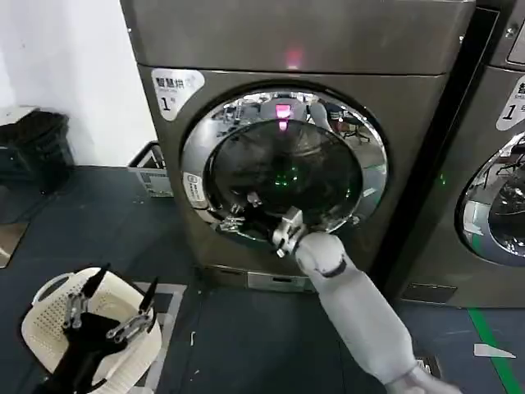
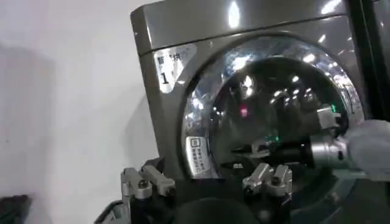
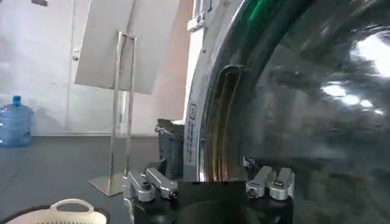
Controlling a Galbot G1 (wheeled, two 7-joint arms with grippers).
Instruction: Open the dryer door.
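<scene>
The dryer door sits shut in the middle of the head view, and the right gripper, fingers spread and holding nothing, reaches onto its lower left rim; the left gripper hangs open at lower left over a white basket. The fingers could slide off the smooth chrome, or pull on the rim rather than the catch, leaving the door shut. The right wrist view alone shows a recessed slot in the rim.
</scene>
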